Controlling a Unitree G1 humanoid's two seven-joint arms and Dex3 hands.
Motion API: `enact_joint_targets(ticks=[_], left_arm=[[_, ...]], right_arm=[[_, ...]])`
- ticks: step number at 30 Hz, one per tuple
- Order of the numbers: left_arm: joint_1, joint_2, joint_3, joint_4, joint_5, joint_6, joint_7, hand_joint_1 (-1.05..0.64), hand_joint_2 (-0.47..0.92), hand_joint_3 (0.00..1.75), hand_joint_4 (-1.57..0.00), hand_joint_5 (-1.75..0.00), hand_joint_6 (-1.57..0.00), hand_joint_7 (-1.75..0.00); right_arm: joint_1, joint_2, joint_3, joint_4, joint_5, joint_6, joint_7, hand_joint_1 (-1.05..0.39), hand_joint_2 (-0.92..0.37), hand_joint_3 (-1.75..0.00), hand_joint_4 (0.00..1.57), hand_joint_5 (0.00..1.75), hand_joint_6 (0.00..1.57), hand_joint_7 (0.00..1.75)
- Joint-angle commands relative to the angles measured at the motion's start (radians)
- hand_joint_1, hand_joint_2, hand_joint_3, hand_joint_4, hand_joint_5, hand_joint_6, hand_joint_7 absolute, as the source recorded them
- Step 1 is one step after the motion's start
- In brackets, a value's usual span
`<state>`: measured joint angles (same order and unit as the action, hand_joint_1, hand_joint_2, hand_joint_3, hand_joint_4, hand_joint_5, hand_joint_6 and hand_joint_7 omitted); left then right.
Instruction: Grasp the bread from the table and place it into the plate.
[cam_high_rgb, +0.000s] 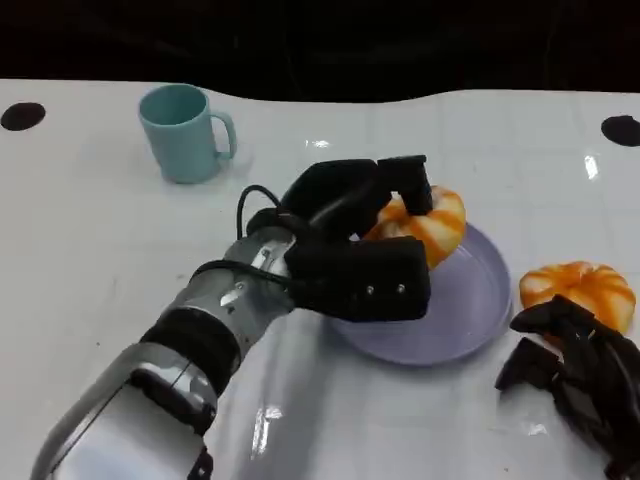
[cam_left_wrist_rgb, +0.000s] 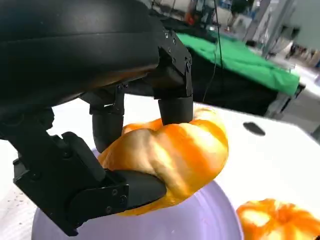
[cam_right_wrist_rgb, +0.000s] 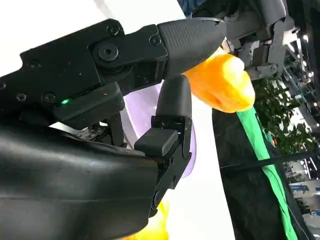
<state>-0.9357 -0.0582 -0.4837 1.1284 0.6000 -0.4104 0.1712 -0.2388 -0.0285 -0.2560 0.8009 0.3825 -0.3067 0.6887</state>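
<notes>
Head view: the left hand (cam_high_rgb: 365, 240) is clamped on the bread (cam_high_rgb: 428, 222), holding it over the far side of the lavender plate (cam_high_rgb: 470, 300). A second bun (cam_high_rgb: 580, 288) sits on the desk (cam_high_rgb: 90, 220) just right of the plate, with the right hand (cam_high_rgb: 575, 365) beside it, holding nothing as far as I can see, fingers loosely curled. Teal mug (cam_high_rgb: 185, 132) is well off to the back.

Left wrist view: fingers (cam_left_wrist_rgb: 172, 107) press the bread from above, the thumb props it from below, plate right underneath.

Right wrist view: too cluttered to say if that hand is open or closed.

I'd lower it straight down, then release gently so it doesn't roll off the rim.
</notes>
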Motion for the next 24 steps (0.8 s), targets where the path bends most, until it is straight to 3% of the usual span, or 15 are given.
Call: enact_joint_targets(ticks=[1, 2, 3, 4, 5, 6, 7, 9, 10, 11, 14, 15, 18, 24], left_arm=[[-0.037, 0.005, -0.019, 0.011, 0.011, 0.020, -0.045, -0.20, 0.60, 0.90, -0.80, -1.75, -0.76, -1.10], [-0.039, 0.007, -0.024, 0.010, 0.013, 0.022, -0.057, -0.21, 0.64, 0.81, -0.78, -1.75, -0.79, -0.95], [-0.041, 0.009, -0.027, 0.010, 0.012, 0.024, -0.070, -0.25, 0.73, 0.58, -0.67, -1.68, -0.76, -0.65], [-0.042, 0.010, -0.028, 0.009, 0.009, 0.026, -0.084, -0.27, 0.82, 0.41, -0.62, -1.59, -0.77, -0.46], [-0.047, 0.015, -0.038, 0.009, 0.016, 0.029, -0.100, -0.31, 0.87, 0.31, -0.58, -1.43, -0.75, -0.31], [-0.049, 0.018, -0.045, 0.008, 0.021, 0.032, -0.111, -0.39, 0.90, 0.28, -0.49, -1.06, -0.67, -0.16], [-0.051, 0.020, -0.049, 0.007, 0.025, 0.034, -0.117, -0.42, 0.91, 0.27, -0.46, -0.92, -0.64, -0.11], [-0.058, 0.026, -0.062, 0.002, 0.043, 0.051, -0.135, -0.44, 0.92, 0.26, -0.45, -0.80, -0.62, -0.07], [-0.063, 0.029, -0.072, -0.001, 0.055, 0.064, -0.145, -0.59, 0.92, 0.37, -0.28, -0.66, -0.50, -0.04], [-0.066, 0.032, -0.078, -0.003, 0.062, 0.074, -0.153, -0.66, 0.92, 0.42, -0.21, -0.60, -0.45, -0.03], [-0.072, 0.040, -0.091, -0.014, 0.076, 0.089, -0.173, -0.69, 0.92, 0.45, -0.17, -0.55, -0.41, -0.02], [-0.076, 0.045, -0.098, -0.019, 0.083, 0.095, -0.183, -0.81, 0.92, 0.58, -0.08, -0.50, -0.34, -0.01], [-0.081, 0.057, -0.111, -0.033, 0.095, 0.110, -0.206, -0.92, 0.92, 0.73, -0.01, -0.45, -0.28, 0.00], [-0.065, 0.080, -0.096, -0.075, 0.078, 0.114, -0.230, -0.95, 0.92, 0.76, 0.00, -0.43, -0.29, -0.01]], right_arm=[[0.018, 0.002, -0.004, -0.005, 0.007, 0.039, -0.021, -0.56, -0.92, -0.19, 0.67, 1.59, 0.64, 1.21], [0.018, 0.003, -0.007, -0.011, 0.018, 0.060, -0.014, -0.56, -0.92, -0.19, 0.67, 1.59, 0.64, 1.21], [0.018, 0.002, -0.008, -0.018, 0.026, 0.079, -0.008, -0.55, -0.92, -0.17, 0.66, 1.59, 0.64, 1.20], [0.021, 0.001, -0.007, -0.027, 0.029, 0.092, -0.007, -0.55, -0.92, -0.16, 0.65, 1.59, 0.64, 1.20], [0.025, 0.001, -0.005, -0.038, 0.029, 0.102, -0.012, -0.55, -0.92, -0.16, 0.65, 1.60, 0.64, 1.20], [0.029, 0.001, -0.003, -0.047, 0.028, 0.108, -0.017, -0.55, -0.92, -0.15, 0.64, 1.59, 0.64, 1.19], [0.032, 0.001, -0.002, -0.055, 0.027, 0.113, -0.021, -0.55, -0.92, -0.15, 0.64, 1.59, 0.64, 1.19], [0.030, 0.001, -0.006, -0.056, 0.034, 0.121, -0.009, -0.55, -0.92, -0.15, 0.63, 1.59, 0.64, 1.19], [0.027, 0.000, -0.008, -0.052, 0.040, 0.124, 0.001, -0.53, -0.92, -0.17, 0.63, 1.60, 0.63, 1.20], [0.025, 0.000, -0.010, -0.050, 0.044, 0.126, 0.008, -0.52, -0.92, -0.17, 0.63, 1.60, 0.62, 1.20], [0.023, 0.000, -0.012, -0.046, 0.049, 0.128, 0.008, -0.52, -0.92, -0.18, 0.63, 1.60, 0.62, 1.21], [0.021, 0.000, -0.014, -0.044, 0.049, 0.129, 0.005, -0.52, -0.92, -0.17, 0.63, 1.60, 0.62, 1.21], [0.019, -0.001, -0.015, -0.041, 0.047, 0.124, 0.003, -0.53, -0.92, -0.16, 0.64, 1.58, 0.62, 1.21], [0.018, -0.004, -0.011, -0.035, 0.037, 0.112, 0.005, -0.54, -0.92, -0.18, 0.65, 1.57, 0.61, 1.22]])
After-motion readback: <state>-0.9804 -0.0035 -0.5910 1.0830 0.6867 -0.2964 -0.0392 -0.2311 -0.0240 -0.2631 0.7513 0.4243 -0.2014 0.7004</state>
